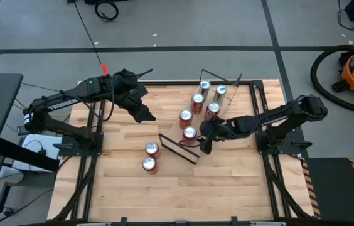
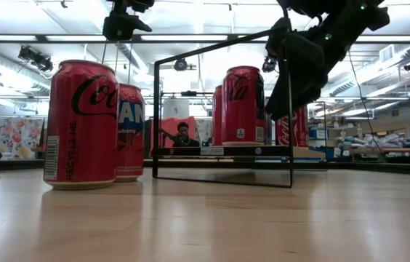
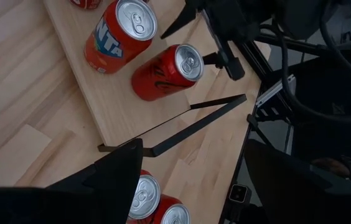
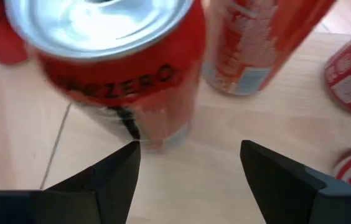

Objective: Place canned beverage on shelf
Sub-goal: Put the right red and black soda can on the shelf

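Note:
The shelf is a light-wood board with a thin black wire frame, lying slantwise at the table's middle. Several cans stand upright on it. The nearest is a red Zero can, also seen from above. My right gripper is open just behind this can's foot, low over the board, with nothing between its fingers. Two red cans stand on the tabletop left of the shelf. My left gripper hangs open above the table, left of the shelf. My right gripper has one fingertip right at the foot of the Zero can, coming slanting down from the table's right. I cannot tell whether it touches. The can stands upright on its base on the shelf board.
The shelf's wire end frame stands up at its near end. A Fanta can and a red can stand on the board under the left wrist. Bare tabletop lies toward the near edge.

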Robot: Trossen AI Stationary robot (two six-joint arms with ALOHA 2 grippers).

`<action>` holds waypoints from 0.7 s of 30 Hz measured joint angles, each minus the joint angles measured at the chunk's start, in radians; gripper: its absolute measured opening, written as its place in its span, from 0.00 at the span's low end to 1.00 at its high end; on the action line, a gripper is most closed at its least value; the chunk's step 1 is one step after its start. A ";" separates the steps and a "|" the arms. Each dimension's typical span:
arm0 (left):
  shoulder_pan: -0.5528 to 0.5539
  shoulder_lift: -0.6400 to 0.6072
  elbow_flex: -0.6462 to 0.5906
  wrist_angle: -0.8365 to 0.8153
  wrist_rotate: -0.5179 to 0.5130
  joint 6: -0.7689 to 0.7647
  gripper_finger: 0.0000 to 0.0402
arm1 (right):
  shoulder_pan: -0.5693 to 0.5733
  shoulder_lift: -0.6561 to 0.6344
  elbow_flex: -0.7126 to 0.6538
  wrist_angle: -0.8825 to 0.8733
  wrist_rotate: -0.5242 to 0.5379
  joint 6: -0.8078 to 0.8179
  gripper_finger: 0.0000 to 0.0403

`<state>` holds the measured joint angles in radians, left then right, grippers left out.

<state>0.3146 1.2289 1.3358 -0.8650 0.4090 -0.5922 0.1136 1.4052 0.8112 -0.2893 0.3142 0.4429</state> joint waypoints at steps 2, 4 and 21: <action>0.000 0.000 0.000 0.000 0.000 0.000 0.72 | -0.012 0.000 0.000 0.005 0.001 -0.001 0.71; 0.000 0.000 0.000 0.000 0.000 0.000 0.72 | -0.022 0.000 0.000 0.018 -0.002 -0.002 0.71; 0.000 0.000 0.000 0.000 0.000 0.005 0.72 | -0.037 0.001 0.000 0.175 -0.109 -0.020 0.71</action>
<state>0.3145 1.2289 1.3361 -0.8650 0.4088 -0.5875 0.0761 1.4062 0.8112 -0.1140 0.2057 0.4227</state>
